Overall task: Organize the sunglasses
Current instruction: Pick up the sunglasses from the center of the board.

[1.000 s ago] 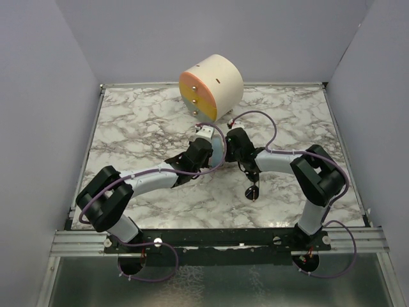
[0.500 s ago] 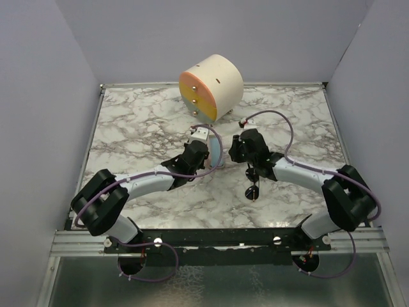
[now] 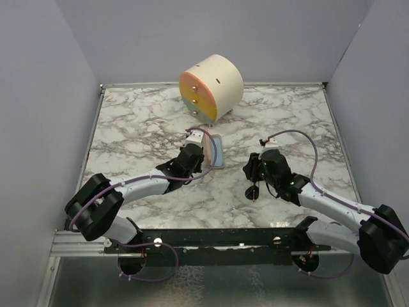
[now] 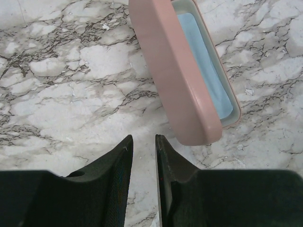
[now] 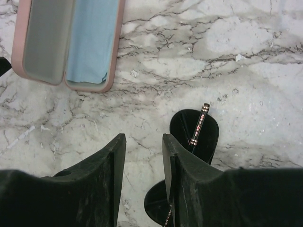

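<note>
Top view: we find the sunglasses [image 3: 254,190] flat on the counter [image 3: 128,128], at 4 o'clock from the open pink case [image 3: 215,151] and apart from it. Left wrist: left end effector [image 4: 144,138] slightly spread, empty, case at 1 o'clock. Right wrist: right end effector [image 5: 143,137] spread, empty, sunglasses at 4 o'clock.

1. Light falls evenly from overhead. The marble table [image 3: 128,128] around the pink case [image 3: 215,151] is bright, without glare.
2. Shadows are soft: a faint one hugs the case's near end, and dim patches lie under the arms on either side of it.
3. Nearer than the case, past the table's edge, the top view turns dim.
4. In the wrist views the marble veins by the case are sharp, while the black fingers [image 4: 113,189] look slightly soft.
5. Right of the case, the sunglasses [image 5: 182,127] read flat black, with tiny glints.
</note>
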